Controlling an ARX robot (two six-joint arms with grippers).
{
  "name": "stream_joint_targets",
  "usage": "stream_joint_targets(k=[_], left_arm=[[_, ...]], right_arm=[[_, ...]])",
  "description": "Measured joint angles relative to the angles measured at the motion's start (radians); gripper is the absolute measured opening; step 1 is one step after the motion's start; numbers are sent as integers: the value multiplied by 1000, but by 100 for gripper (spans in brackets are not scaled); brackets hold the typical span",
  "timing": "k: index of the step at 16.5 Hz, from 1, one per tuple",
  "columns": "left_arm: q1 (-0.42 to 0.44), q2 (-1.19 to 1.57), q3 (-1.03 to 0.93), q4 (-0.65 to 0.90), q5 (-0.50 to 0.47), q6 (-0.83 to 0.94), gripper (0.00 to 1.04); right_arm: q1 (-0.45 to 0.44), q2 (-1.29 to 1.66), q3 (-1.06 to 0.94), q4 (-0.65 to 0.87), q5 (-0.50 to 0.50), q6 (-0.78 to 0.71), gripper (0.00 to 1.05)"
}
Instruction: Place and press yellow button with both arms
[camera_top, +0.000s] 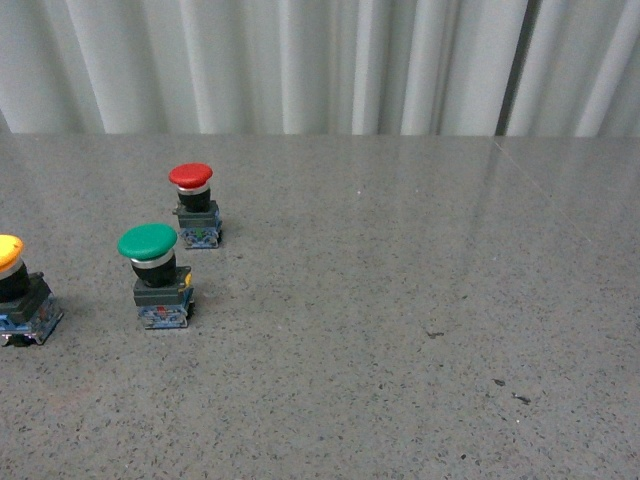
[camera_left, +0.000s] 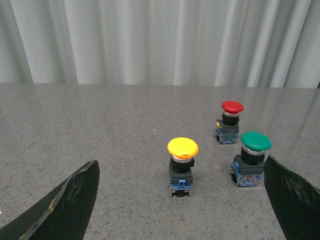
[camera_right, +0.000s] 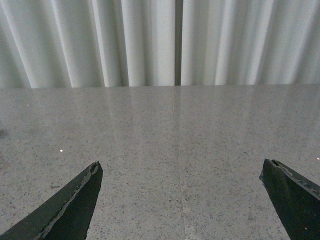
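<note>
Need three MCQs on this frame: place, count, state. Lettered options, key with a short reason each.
1. In the front view, where is the yellow button?
A) at the left edge, partly cut off
B) mid-table
C) far right

2. How many push-buttons stand on the table?
A) two
B) three
C) four

3. What state is the left gripper in?
A) shut on a button
B) open, holding nothing
C) shut, empty

Key:
1 A: only part of it shows at the left edge.
2 B: the yellow one, the green button and the red button all show in the left wrist view.
3 B: its fingers stand wide apart and touch no button.
</note>
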Motion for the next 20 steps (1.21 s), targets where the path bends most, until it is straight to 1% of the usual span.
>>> stream_joint_targets(k=[15,16,17,18,19,20], left_arm=[[0,0,0,0,0,0,98],[11,29,31,-106,27,27,98],[44,173,84,-126,77,71,98],[50,304,137,-40,67,98,98],[35,460,221,110,66,130,98],[30,570,280,207,70,151,98]], right_arm=[[0,0,0,0,0,0,98],[0,0,0,0,0,0,98],[0,0,0,0,0,0,98],[0,0,0,0,0,0,98],[0,0,0,-1,0,0,98],[0,0,0,0,0,0,98]])
